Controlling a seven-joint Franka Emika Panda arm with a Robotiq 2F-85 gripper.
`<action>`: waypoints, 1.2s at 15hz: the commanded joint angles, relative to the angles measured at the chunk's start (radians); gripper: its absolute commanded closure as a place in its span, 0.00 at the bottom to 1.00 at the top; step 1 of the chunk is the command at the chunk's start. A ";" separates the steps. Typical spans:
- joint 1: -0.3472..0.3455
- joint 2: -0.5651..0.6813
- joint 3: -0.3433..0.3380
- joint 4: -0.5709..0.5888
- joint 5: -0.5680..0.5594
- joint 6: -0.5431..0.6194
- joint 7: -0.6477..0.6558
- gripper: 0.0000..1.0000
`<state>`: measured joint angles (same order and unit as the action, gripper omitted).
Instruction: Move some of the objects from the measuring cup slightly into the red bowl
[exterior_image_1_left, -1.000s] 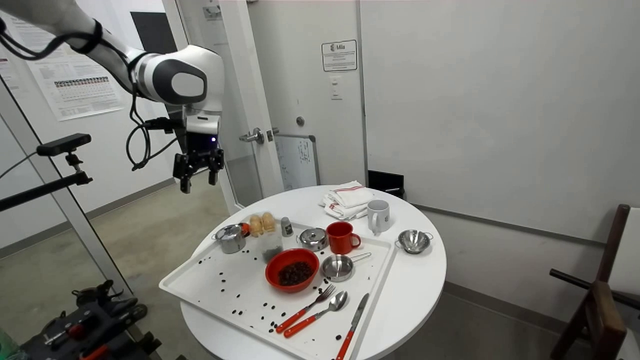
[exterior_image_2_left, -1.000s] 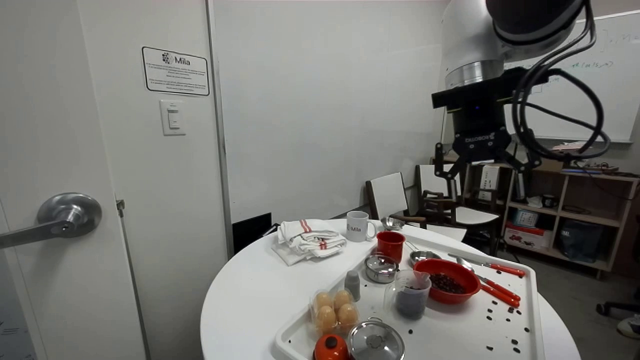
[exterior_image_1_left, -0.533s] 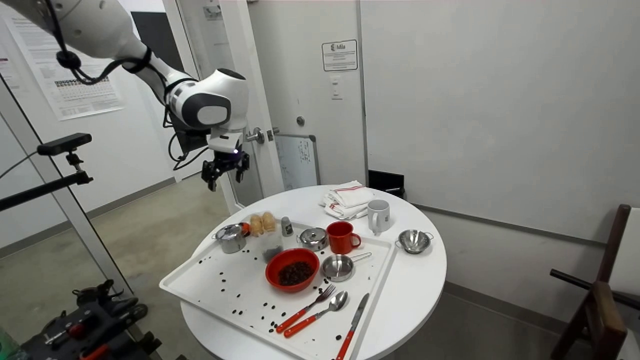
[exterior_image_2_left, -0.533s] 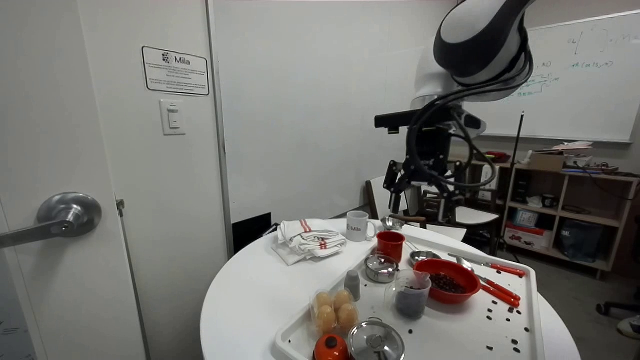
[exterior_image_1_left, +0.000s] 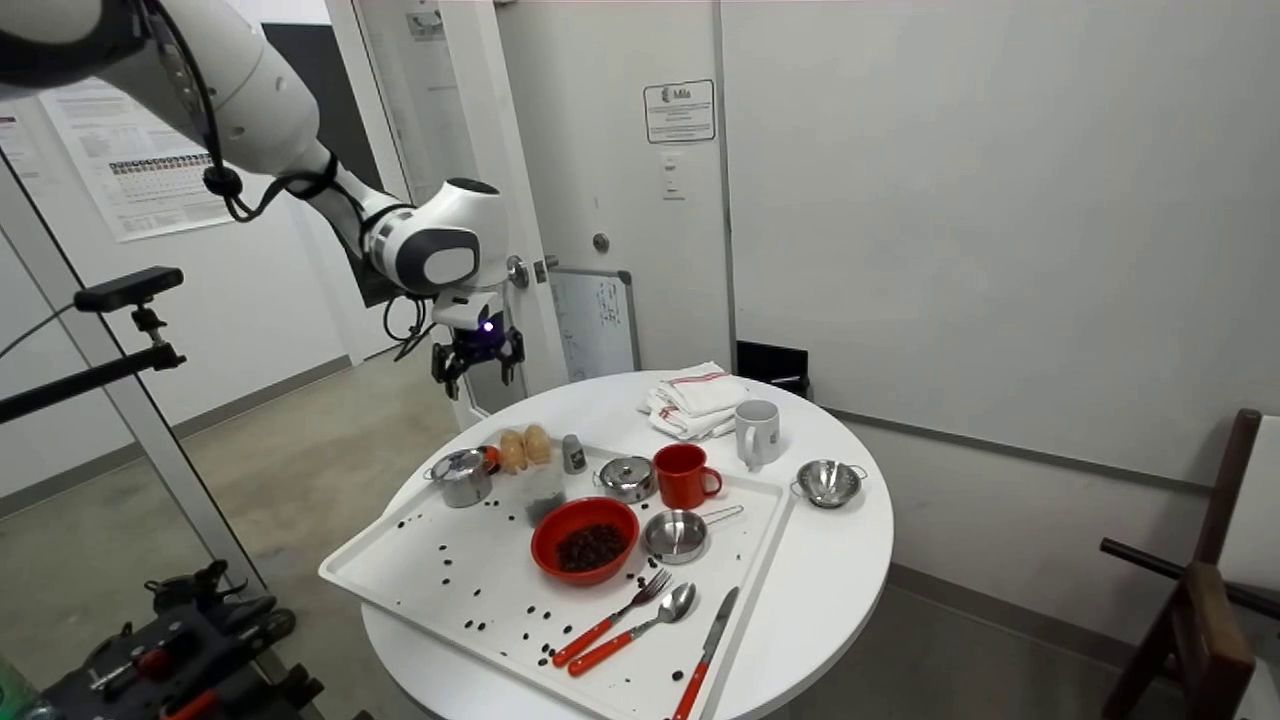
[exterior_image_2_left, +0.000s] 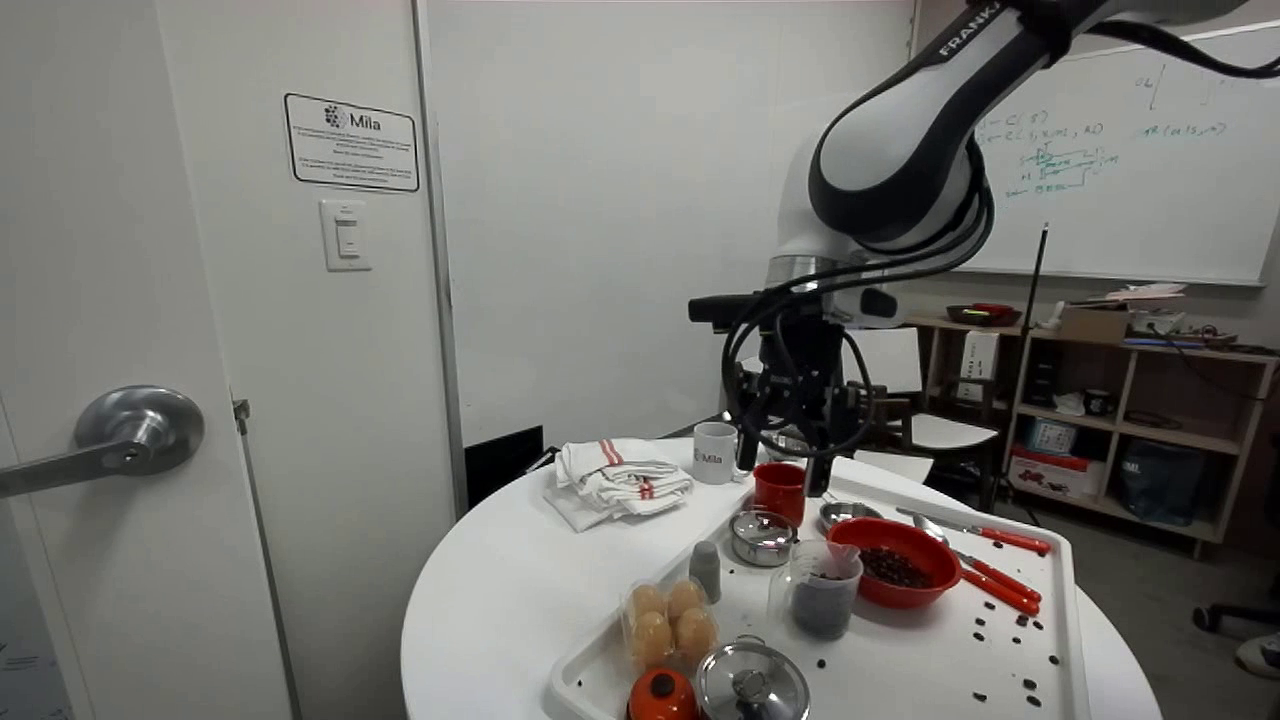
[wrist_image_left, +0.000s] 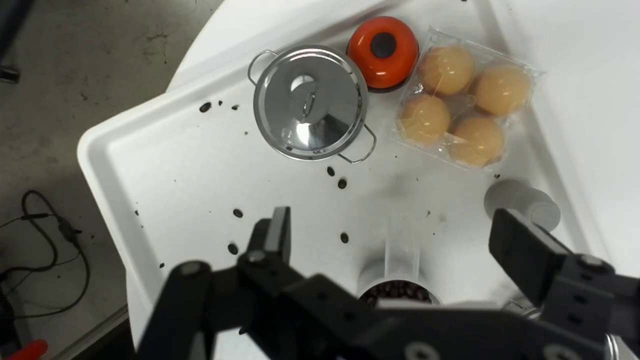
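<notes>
The clear measuring cup (exterior_image_1_left: 541, 492) stands upright on the tray beside the red bowl. It also shows in an exterior view (exterior_image_2_left: 824, 600), and in the wrist view its handle (wrist_image_left: 401, 260) points up the picture with dark beans (wrist_image_left: 395, 290) inside. The red bowl (exterior_image_1_left: 548, 543) holds dark beans (exterior_image_1_left: 592, 547); it also shows in an exterior view (exterior_image_2_left: 905, 594) and is hidden in the wrist view. My gripper (exterior_image_1_left: 480, 384) is open and empty, in the air above the table. In the wrist view the open fingers (wrist_image_left: 392, 227) lie on either side of the cup's handle, well above it.
A white tray (exterior_image_1_left: 410, 565) holds a lidded pot (wrist_image_left: 310, 100), an orange lidded thing (wrist_image_left: 382, 52), an egg pack (wrist_image_left: 462, 105), a grey shaker (wrist_image_left: 522, 205), a red cup (exterior_image_1_left: 683, 478), a small pan (exterior_image_1_left: 676, 537) and red-handled cutlery (exterior_image_1_left: 640, 625). Loose beans are scattered on it.
The arm has moved down and in over the table, rightward in one exterior picture and leftward in the other. The gripper stays open. The objects have not moved.
</notes>
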<state>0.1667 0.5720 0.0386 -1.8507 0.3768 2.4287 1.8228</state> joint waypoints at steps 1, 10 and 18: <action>0.072 0.074 -0.061 0.100 -0.110 -0.023 0.157 0.00; 0.087 0.189 -0.118 0.236 -0.260 -0.139 0.337 0.00; 0.044 0.307 -0.101 0.348 -0.240 -0.238 0.312 0.00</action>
<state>0.2330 0.8201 -0.0732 -1.5846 0.1461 2.2384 2.1249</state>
